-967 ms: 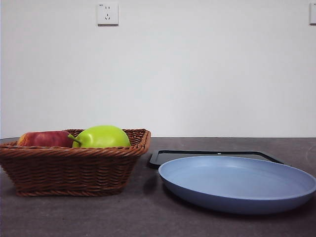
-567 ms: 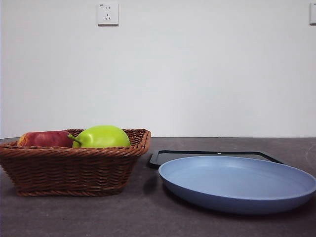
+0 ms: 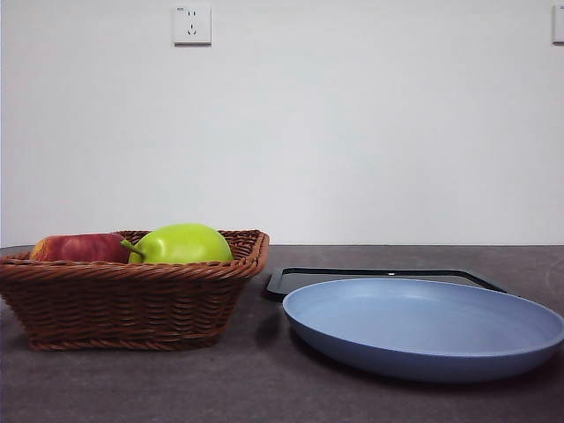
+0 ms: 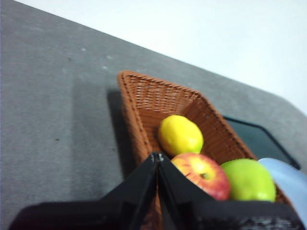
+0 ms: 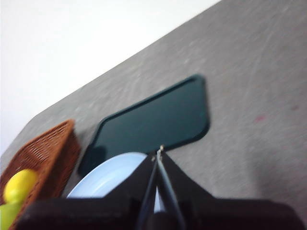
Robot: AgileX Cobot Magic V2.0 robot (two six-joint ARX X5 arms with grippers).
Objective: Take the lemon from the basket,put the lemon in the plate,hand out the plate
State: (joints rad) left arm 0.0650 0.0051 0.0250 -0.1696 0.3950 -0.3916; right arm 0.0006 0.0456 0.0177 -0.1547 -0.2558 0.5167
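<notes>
The lemon (image 4: 180,135) lies in the brown wicker basket (image 4: 144,103) beside a red apple (image 4: 204,174) and a green fruit (image 4: 248,179). In the front view the basket (image 3: 132,300) stands at the left and the lemon is hidden. It shows in the right wrist view (image 5: 18,184). The light-blue plate (image 3: 423,326) sits at the right, empty, and its edge shows in the right wrist view (image 5: 108,177). My left gripper (image 4: 158,155) is shut and empty above the basket's near side. My right gripper (image 5: 159,152) is shut and empty above the plate's edge.
A flat black tray (image 3: 379,278) lies behind the plate and shows in the right wrist view (image 5: 153,122). The red apple (image 3: 79,248) and green fruit (image 3: 182,244) rise above the basket's rim. A wall with a socket (image 3: 192,25) stands behind the grey table.
</notes>
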